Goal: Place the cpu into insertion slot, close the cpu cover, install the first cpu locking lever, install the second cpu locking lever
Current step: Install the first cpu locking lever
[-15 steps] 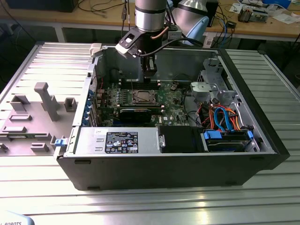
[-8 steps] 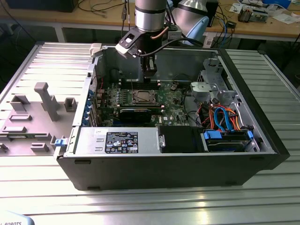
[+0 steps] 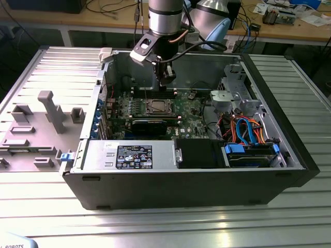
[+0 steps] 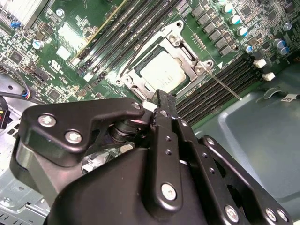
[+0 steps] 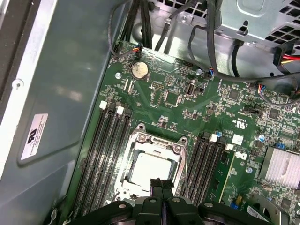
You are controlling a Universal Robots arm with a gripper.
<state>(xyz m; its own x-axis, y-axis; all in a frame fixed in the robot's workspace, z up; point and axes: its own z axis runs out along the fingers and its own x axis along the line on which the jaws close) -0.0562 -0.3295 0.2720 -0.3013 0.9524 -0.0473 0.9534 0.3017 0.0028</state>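
The cpu point(image 4: 164, 75) lies in the insertion slot point(image 5: 136, 180) on the green board, its silvery top showing through the window of the cpu cover point(image 5: 157, 143), which lies flat over it. A thin wire locking lever point(image 4: 225, 86) sticks out from one corner of the socket across the memory slots. A second wire lever point(image 4: 133, 58) runs along another side. My gripper point(image 5: 161, 183) hangs just above the socket's edge with its two black fingers pressed together and nothing between them. In the exterior view the gripper point(image 3: 166, 78) is inside the open case, above the socket point(image 3: 156, 107).
Long black memory slots point(image 5: 105, 154) flank the socket on both sides. A finned heatsink point(image 5: 281, 164) and a coin battery point(image 5: 138, 70) sit on the board. The case holds a drive cage with coloured cables point(image 3: 243, 129) and a power supply point(image 3: 134, 155). A grey fixture point(image 3: 46, 113) stands on the table at the exterior view's left.
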